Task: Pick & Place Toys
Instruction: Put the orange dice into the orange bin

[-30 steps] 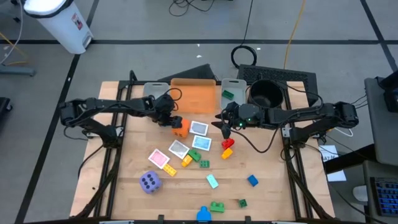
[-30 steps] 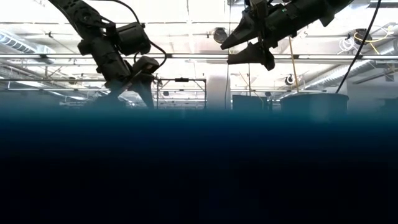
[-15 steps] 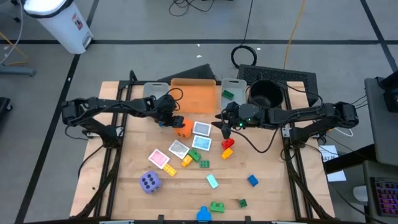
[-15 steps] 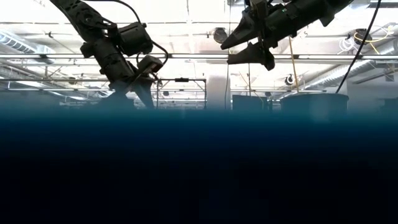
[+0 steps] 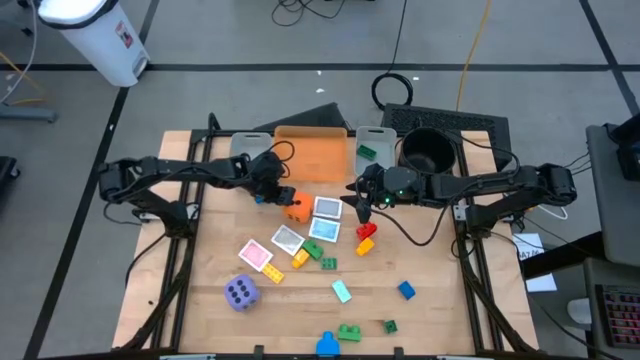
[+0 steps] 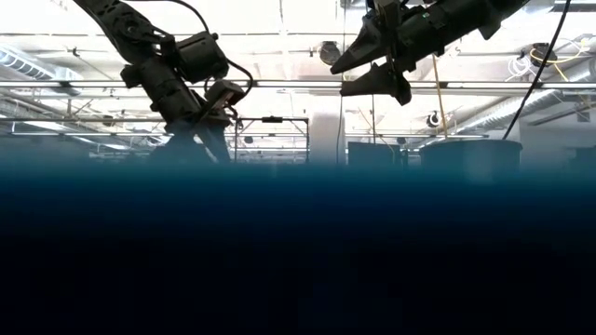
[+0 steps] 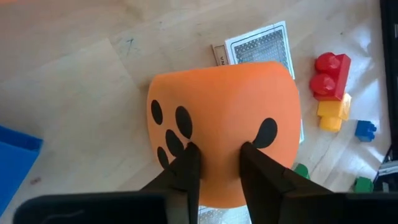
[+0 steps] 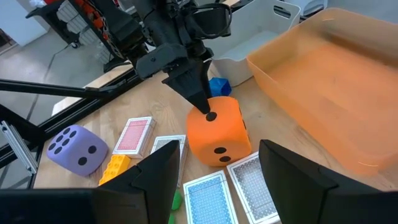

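Left pincer [image 7: 214, 163] has narrowed over the last second and now pinches the top of the orange die [image 5: 294, 208], fingers pressing dents into the foam. So the pick looks secured and a lift is likely next, though whether it has left the surface [image 5: 200, 300] is unclear. The die, with dark pips and soft rounded corners, sits near the far edge in front of the orange bin [image 5: 311, 156]; right pincer [image 5: 361, 205] hovers open just beside the picture cards [image 5: 323, 217].

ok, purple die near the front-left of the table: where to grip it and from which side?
Come straight down and pinch two opposite side faces of the purple die. It sits flat with pips up and apart from the nearest card, so its sides look clear. The left gripper is pinching the orange die.
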